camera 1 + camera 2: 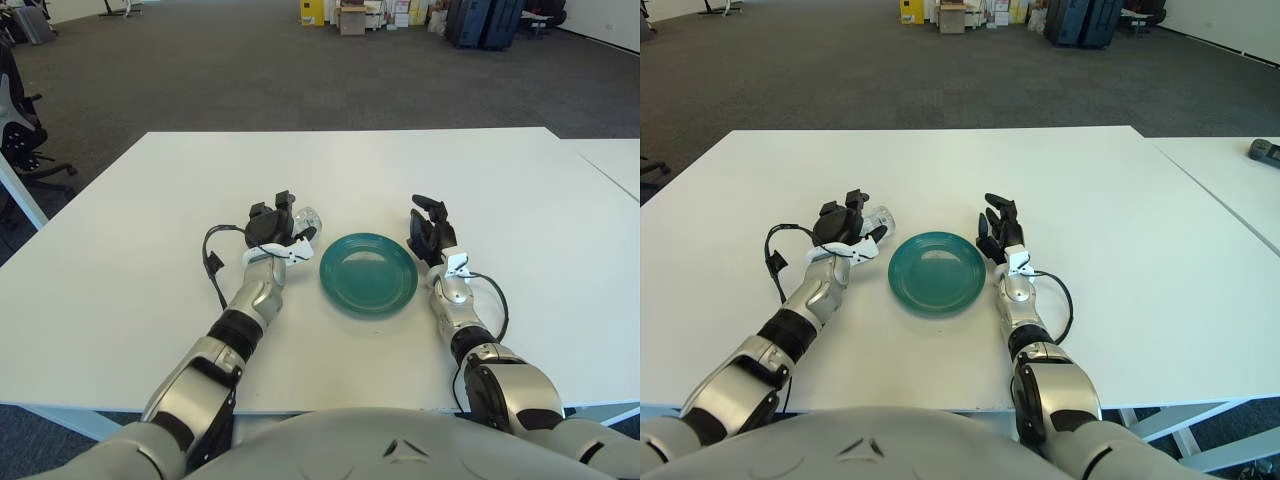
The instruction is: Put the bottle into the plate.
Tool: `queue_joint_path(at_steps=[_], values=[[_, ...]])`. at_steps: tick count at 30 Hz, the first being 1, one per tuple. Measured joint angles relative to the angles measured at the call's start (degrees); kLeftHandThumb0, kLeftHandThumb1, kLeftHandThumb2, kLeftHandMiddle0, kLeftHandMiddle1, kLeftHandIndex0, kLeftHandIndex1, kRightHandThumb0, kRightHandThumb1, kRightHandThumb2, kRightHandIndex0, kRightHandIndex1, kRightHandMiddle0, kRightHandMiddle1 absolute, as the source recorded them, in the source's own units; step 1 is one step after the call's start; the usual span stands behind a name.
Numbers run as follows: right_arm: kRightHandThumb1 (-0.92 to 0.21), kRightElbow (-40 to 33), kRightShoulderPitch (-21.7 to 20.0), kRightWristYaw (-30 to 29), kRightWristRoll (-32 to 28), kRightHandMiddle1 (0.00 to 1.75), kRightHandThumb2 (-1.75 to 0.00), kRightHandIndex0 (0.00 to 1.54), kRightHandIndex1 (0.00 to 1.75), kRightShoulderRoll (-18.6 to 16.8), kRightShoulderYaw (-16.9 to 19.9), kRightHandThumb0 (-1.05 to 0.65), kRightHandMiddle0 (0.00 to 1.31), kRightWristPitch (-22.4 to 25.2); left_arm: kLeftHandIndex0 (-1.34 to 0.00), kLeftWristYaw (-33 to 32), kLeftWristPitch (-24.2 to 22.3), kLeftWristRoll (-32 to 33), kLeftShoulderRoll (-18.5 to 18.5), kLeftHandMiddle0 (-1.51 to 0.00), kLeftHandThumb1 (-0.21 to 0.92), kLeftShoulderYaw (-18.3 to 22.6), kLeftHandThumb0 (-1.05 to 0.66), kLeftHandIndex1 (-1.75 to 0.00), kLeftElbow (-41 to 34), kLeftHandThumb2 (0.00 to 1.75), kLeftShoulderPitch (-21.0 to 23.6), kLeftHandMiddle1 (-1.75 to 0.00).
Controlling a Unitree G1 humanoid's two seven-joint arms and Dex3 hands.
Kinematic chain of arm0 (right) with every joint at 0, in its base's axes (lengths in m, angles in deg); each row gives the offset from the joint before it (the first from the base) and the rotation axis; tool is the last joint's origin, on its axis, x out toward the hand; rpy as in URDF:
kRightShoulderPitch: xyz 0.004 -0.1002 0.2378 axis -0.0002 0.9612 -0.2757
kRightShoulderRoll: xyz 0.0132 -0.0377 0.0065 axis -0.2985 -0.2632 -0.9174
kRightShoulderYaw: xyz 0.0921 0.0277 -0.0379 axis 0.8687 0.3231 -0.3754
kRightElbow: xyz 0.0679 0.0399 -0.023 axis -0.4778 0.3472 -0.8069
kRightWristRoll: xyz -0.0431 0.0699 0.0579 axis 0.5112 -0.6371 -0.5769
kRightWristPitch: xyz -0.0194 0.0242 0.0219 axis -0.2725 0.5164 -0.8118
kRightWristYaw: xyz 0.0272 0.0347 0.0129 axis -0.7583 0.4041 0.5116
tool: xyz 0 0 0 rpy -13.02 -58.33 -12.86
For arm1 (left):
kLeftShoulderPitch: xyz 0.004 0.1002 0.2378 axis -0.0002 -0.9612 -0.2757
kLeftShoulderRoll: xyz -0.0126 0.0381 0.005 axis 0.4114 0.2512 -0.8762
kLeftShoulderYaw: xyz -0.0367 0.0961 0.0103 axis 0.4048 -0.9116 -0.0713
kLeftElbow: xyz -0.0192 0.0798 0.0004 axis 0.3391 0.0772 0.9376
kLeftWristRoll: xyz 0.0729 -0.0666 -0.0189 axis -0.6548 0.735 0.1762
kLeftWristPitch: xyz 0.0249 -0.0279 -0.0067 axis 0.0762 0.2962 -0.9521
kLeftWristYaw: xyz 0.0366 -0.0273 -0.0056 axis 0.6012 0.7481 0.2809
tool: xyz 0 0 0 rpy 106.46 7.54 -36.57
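Observation:
A clear plastic bottle [306, 217] lies on the white table [140, 250], just left of the teal plate [368, 272]. My left hand [280, 228] is low at the bottle's near end. Its fingers [283, 203] stretch forward along the bottle's left side and the thumb sits on the plate side, not clamped on it. Most of the bottle is hidden behind that hand; only its far end shows. The plate holds nothing. My right hand [428, 228] shows just right of the plate, fingers relaxed and holding nothing.
A second white table [1240, 185] adjoins on the right with a dark object [1265, 151] on it. Office chairs [18, 120] stand off the left edge. Boxes and suitcases [480, 20] line the far wall across the grey carpet.

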Motion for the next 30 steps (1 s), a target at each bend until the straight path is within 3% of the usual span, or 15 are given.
queue_joint_path(at_steps=[20,25,30], values=[[-0.92,0.0,0.11,1.09,-0.09,0.95,-0.68,0.36,0.01,0.0,0.92,-0.73,0.0,-0.3,0.0,-2.28,2.89,0.83,0.36,-0.2,0.92,-2.59,-1.05,-1.02,6.24,0.8,3.22,-1.09],[-0.92,0.0,0.12,1.03,-0.09,0.94,-0.68,0.36,0.01,-0.02,0.94,-0.73,0.0,-0.3,0.0,-1.76,4.42,0.16,1.73,-0.19,0.92,-4.01,-1.05,-0.98,7.18,0.81,3.65,-1.01],[-0.92,0.0,0.12,0.97,-0.08,0.94,-0.68,0.36,0.01,-0.04,0.96,-0.72,0.0,-0.3,0.0,-0.28,6.53,-0.63,3.79,-0.21,0.92,-5.43,-1.05,-1.15,8.09,0.77,4.39,-1.0]])
